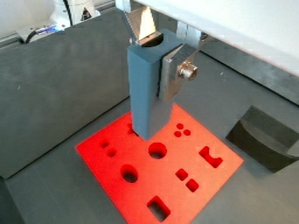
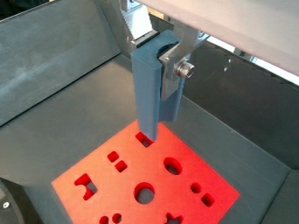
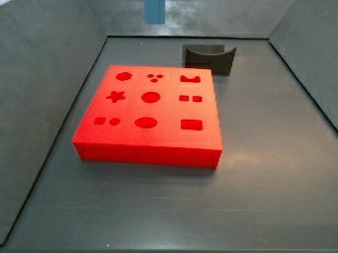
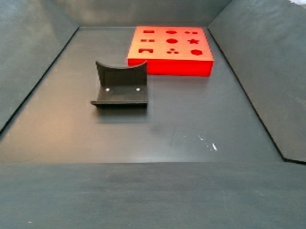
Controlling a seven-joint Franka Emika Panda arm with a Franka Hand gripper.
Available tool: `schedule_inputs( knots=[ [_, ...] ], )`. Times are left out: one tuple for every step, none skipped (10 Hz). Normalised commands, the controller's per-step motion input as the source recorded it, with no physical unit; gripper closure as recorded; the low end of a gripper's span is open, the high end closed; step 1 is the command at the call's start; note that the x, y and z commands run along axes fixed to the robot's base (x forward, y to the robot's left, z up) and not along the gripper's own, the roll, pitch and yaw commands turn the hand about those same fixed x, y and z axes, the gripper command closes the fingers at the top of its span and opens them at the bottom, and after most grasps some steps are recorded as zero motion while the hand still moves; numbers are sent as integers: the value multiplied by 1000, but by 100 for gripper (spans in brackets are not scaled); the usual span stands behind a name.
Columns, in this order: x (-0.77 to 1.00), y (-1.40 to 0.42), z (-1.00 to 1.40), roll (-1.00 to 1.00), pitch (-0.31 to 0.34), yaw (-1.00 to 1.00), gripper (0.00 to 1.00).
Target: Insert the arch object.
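My gripper (image 1: 159, 59) is shut on the arch object (image 1: 145, 92), a long blue-grey block with a semicircular notch in its upper end. It hangs upright between the fingers, high above the red board (image 1: 117, 157) with its shaped holes. Both wrist views show the block (image 2: 152, 87) with its lower end over the board (image 2: 128, 179), near one edge. In a side view only the block's lower tip (image 3: 154, 10) shows at the top edge, behind the board (image 3: 145, 133). The gripper is out of view in both side views.
The dark fixture (image 3: 208, 57) stands on the grey floor beside the red board; it also shows in the other side view (image 4: 120, 85) and in a wrist view (image 1: 267, 140). Grey walls (image 3: 53, 59) enclose the floor.
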Motion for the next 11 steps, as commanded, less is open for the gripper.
schedule_inputs(
  knots=[
    [194,657,-306,0,-26,-97,100],
    [306,723,-397,0,-23,-300,100],
    [294,657,-383,0,-33,-360,100],
    [246,689,-383,0,-49,-337,100],
    [26,840,-360,0,-69,-197,100],
    [54,834,-329,0,-50,-197,100],
    [77,803,-320,0,-53,-237,100],
    [109,589,-297,-13,-97,-443,100],
    [129,243,-274,-44,-180,-743,100],
    [160,80,-257,-54,-203,-866,100],
    [143,71,-254,-61,-221,-869,100]
  ],
)
